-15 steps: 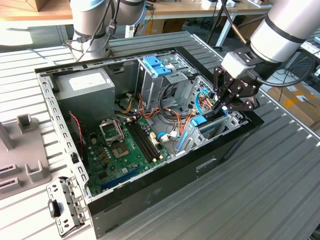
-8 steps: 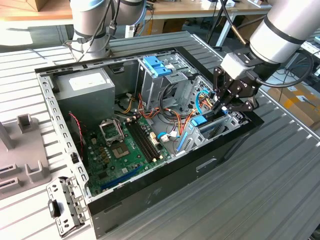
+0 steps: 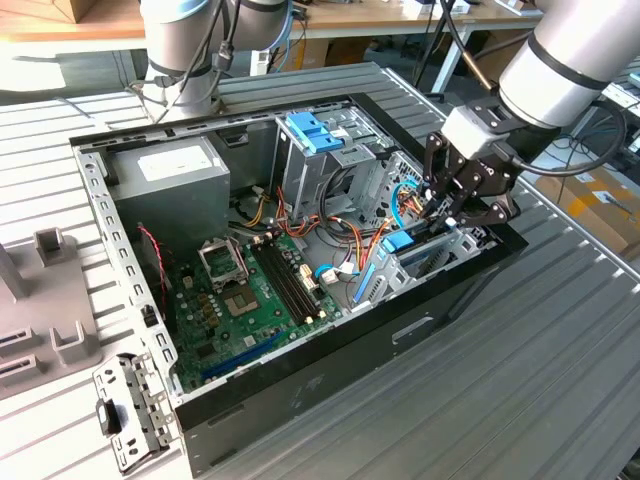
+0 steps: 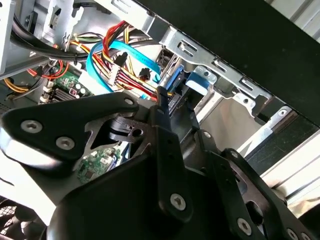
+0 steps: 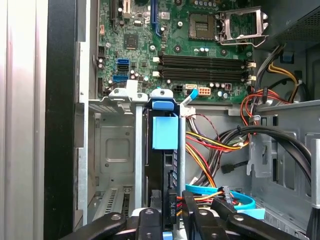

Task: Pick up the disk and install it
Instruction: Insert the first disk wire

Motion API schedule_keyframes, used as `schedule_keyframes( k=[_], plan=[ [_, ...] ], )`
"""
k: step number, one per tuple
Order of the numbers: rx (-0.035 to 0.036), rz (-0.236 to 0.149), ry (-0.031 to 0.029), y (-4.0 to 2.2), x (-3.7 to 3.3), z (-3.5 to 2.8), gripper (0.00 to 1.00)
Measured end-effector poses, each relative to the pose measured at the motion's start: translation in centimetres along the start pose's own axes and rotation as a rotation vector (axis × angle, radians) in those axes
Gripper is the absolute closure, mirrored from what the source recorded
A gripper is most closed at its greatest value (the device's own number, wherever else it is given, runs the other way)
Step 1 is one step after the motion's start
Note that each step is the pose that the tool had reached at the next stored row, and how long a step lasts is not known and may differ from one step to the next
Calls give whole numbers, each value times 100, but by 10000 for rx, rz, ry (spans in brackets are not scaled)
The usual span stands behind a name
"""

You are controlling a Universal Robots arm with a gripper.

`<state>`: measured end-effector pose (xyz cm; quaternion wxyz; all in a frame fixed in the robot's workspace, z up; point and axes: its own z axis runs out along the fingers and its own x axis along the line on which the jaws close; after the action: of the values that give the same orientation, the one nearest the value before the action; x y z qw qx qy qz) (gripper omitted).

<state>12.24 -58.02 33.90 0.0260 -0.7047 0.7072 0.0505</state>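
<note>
Your gripper [image 3: 455, 205] is down inside the case [image 3: 300, 385] at the right-middle of the exterior view, right over the bay [image 3: 440, 250] near the case's front edge. In the first wrist view the disk [image 5: 164, 150] stands on edge in the center of the frame, slotted between the bay's metal rails, blue carrier tab facing the motherboard [image 5: 175, 40]. The fingers [image 5: 150, 222] at the bottom of that frame are still part open at the disk's near end, 1 on each side, though any actual contact is hard to make out.

Handling-wise I'd guess it's stiff and fairly heavy for its size, with smooth metal faces that could slip. The plastic carrier probably flexes, so hold it across the flat metal sides, not by the tab. Watch the orange and blue cables [image 5: 220, 192] just beside it.
</note>
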Motion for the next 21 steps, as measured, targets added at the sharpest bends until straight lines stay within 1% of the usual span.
schedule_keyframes(
  k=[1,3,4,5,7,8,10,11,12,16,18,19,20,21],
  plan=[
    [0,0,1,0,-1,-9,69],
    [0,0,-1,2,-6,-62,69],
    [0,0,-1,4,-13,-122,69],
    [1,0,-1,5,-14,-136,69],
    [0,0,-5,5,-15,-136,69],
    [0,0,-4,5,-14,-136,71],
    [0,0,-3,5,-15,-135,84],
    [-1,0,-5,5,-15,-131,84],
    [-3,0,-11,4,-13,-120,89],
    [-51,5,-8,-11,-3,-52,89],
    [-61,7,-9,-12,5,-33,89],
    [-62,6,-19,-13,10,-35,89],
    [-62,6,-30,-11,5,-92,89],
    [-62,6,-22,-9,-3,-155,89]
  ],
)
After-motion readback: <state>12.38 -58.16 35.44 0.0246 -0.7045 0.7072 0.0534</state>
